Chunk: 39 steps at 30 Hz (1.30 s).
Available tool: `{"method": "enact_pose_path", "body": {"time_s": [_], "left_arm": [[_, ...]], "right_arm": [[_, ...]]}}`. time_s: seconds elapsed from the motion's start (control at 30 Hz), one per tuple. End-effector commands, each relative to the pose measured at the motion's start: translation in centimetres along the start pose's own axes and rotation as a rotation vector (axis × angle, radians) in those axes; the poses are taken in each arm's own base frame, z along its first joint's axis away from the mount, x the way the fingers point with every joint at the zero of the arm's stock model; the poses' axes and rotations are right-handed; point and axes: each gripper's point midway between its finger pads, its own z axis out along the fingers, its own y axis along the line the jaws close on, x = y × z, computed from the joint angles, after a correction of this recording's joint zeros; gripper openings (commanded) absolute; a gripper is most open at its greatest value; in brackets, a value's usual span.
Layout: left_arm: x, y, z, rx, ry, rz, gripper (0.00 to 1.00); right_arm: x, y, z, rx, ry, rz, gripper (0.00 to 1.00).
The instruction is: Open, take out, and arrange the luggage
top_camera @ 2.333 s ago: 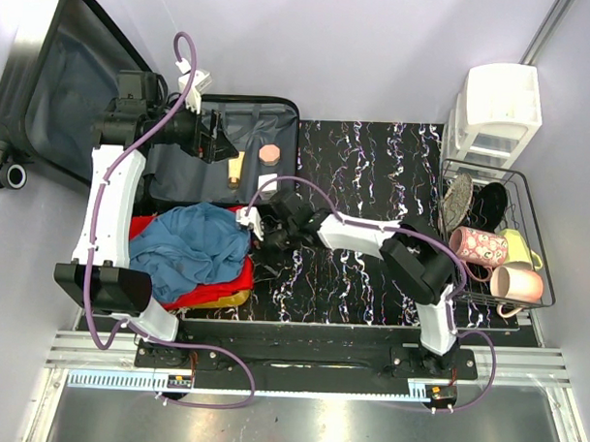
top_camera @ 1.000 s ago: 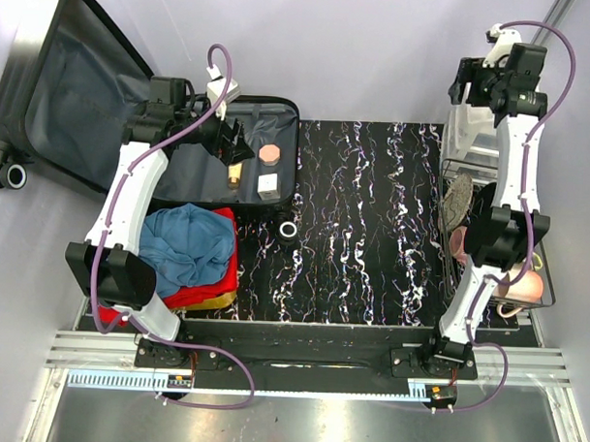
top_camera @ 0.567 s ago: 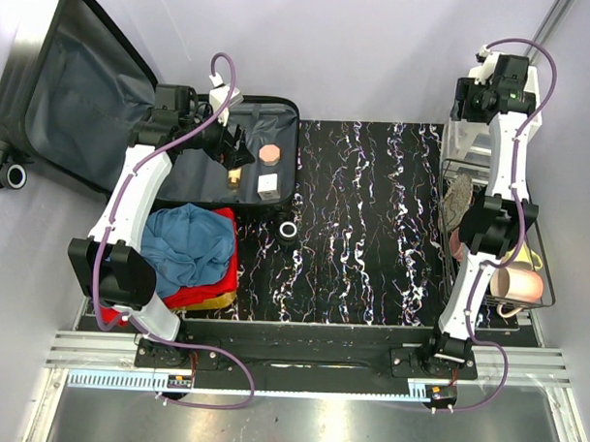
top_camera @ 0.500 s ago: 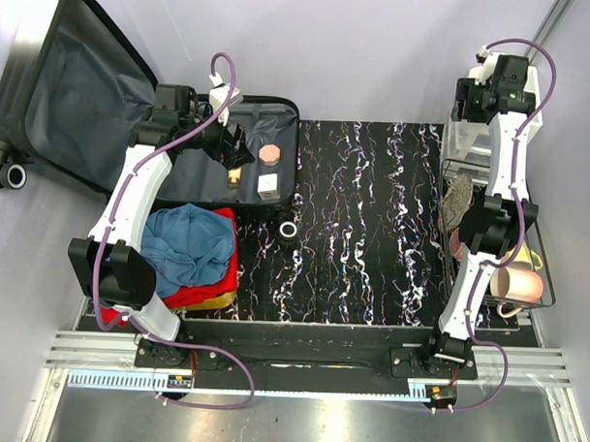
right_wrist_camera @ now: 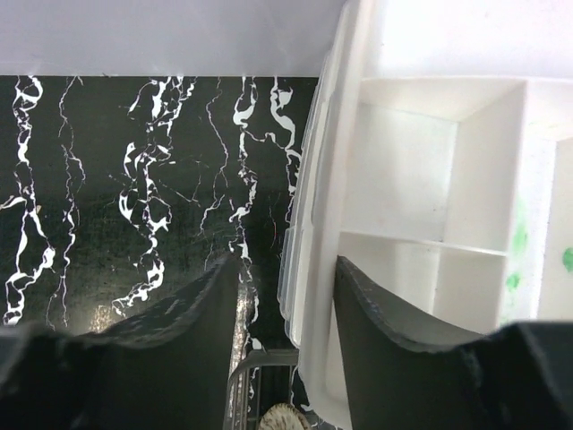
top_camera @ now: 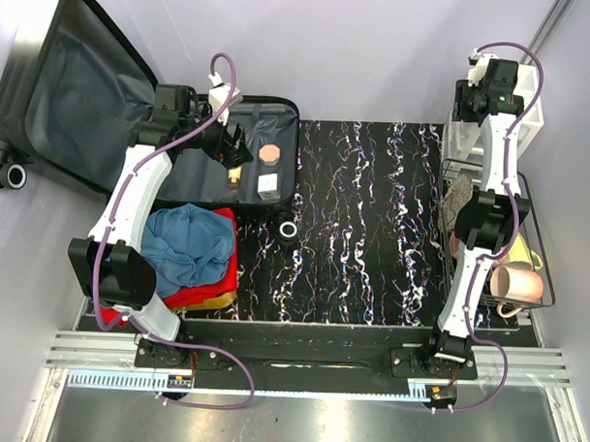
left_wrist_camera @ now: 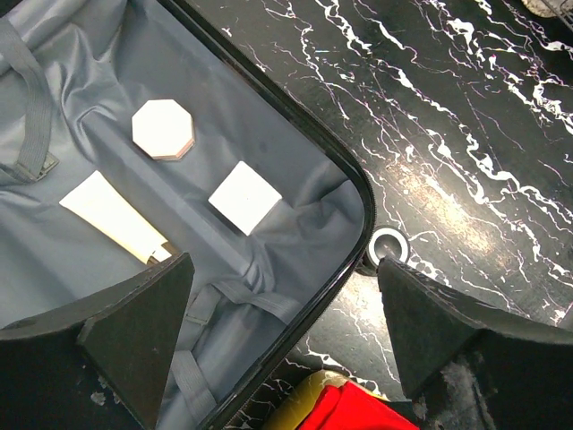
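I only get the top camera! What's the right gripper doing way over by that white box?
Observer: Its wrist camera shows the right gripper straddling the white organizer's side wall, one finger each side.
Operator: Is it squeezing yet?
Observer: No, the table shows between one finger and that wall.
Operator: And the left gripper?
Observer: The left gripper hangs wide open over the luggage lining, holding nothing.

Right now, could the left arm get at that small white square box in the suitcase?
Probably yes. The left gripper hangs open above the open luggage, and the white square box lies uncovered inside, just below it.
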Motion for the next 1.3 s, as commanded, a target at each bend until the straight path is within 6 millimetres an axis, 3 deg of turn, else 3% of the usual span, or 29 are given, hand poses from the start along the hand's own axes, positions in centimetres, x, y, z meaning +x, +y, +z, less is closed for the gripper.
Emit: {"method": "enact_pose_path", "body": {"time_s": [0.0, 0.2, 0.33, 0.53, 0.57, 0.67, 0.7, 0.83, 0.9, 0.93, 1.07, 1.27], "left_arm": [[-1.4, 0.8, -0.4, -0.046, -0.041, 0.050, 0.89], [-1.6, 1.4, -0.4, -0.060, -0.040, 0.055, 0.89], [-2.2, 1.9, -0.2, -0.073, -0.046, 0.047, 0.89], [-2.6, 2.7, 0.0, -0.088, -0.050, 0.022, 0.89], [-2.5, 2.7, 0.1, -0.089, -0.046, 0.017, 0.89], [-2.3, 3.3, 0.4, -0.107, -0.036, 0.004, 0.89], [-2.0, 3.6, 0.7, -0.112, -0.027, -0.008, 0.89], [-1.1, 6.2, 1.2, -0.175, 0.003, -0.088, 0.89], [0.4, 7.4, 2.2, -0.191, 0.055, -0.148, 0.89], [0.1, 8.2, 2.0, -0.216, 0.057, -0.154, 0.89], [2.0, 9.0, 3.9, -0.201, 0.122, -0.223, 0.89], [5.7, 9.0, 8.1, -0.199, 0.208, -0.339, 0.86]], "right_arm": [[0.6, 1.1, 0.5, -0.035, 0.024, -0.003, 0.46], [-0.2, 4.2, -0.4, -0.099, 0.011, -0.074, 0.21], [-0.9, 7.5, -1.6, -0.155, -0.001, -0.122, 0.00], [-0.7, 12.6, -4.4, -0.280, 0.006, -0.142, 0.00], [-0.6, 14.6, -4.9, -0.315, 0.008, -0.157, 0.00], [0.5, 17.1, -6.2, -0.392, 0.030, -0.174, 0.00], [1.3, 18.8, -6.9, -0.448, 0.041, -0.185, 0.00], [3.5, 22.5, -8.7, -0.568, 0.069, -0.239, 0.00], [4.6, 24.4, -10.0, -0.636, 0.074, -0.276, 0.00], [4.9, 25.0, -10.5, -0.660, 0.074, -0.286, 0.00], [6.3, 27.7, -13.3, -0.780, 0.064, -0.358, 0.00], [7.9, 29.0, -15.8, -0.842, 0.057, -0.420, 0.00]]}}
